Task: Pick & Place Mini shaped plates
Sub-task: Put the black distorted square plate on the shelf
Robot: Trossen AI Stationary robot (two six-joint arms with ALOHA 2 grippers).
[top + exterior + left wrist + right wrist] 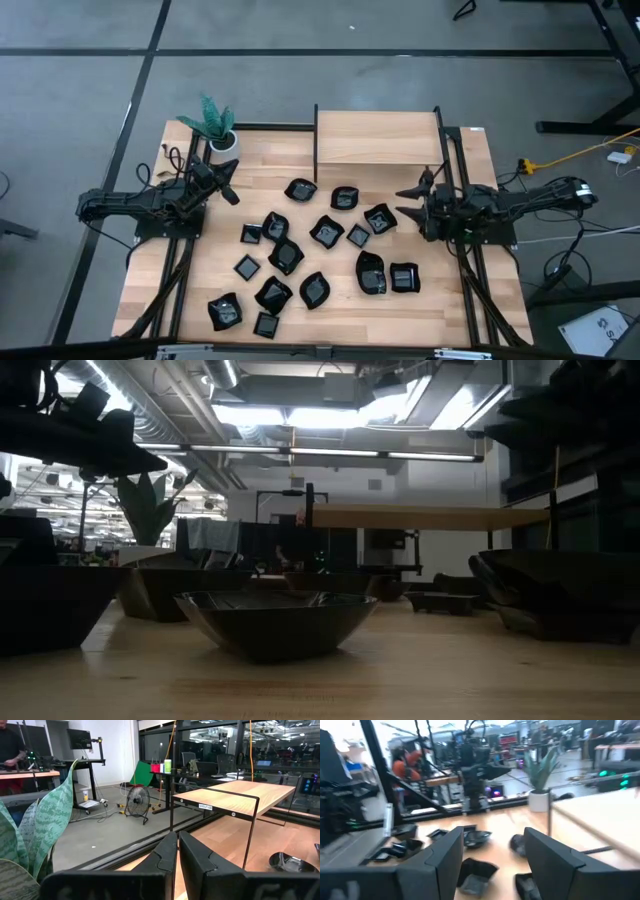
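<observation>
Several mini shaped plates, small glossy black dishes, lie scattered on the wooden table [200, 270]: one at the far middle [300, 190], one in the centre [327, 231], one near the front [272, 294]. In the low view one rounded plate [275, 620] rests on its base close by. My left gripper [230, 185] [177, 852] hovers shut at the table's left, beside the plant pot, holding nothing. My right gripper [406, 201] [492, 855] hovers open at the table's right, above the table. A square plate [477, 872] lies below and beyond its fingers, untouched.
A raised wooden shelf [378, 135] on a thin black frame stands at the table's far edge. A white pot with a green plant [218, 128] stands at the far left corner. People [400, 762] show in the room beyond the table.
</observation>
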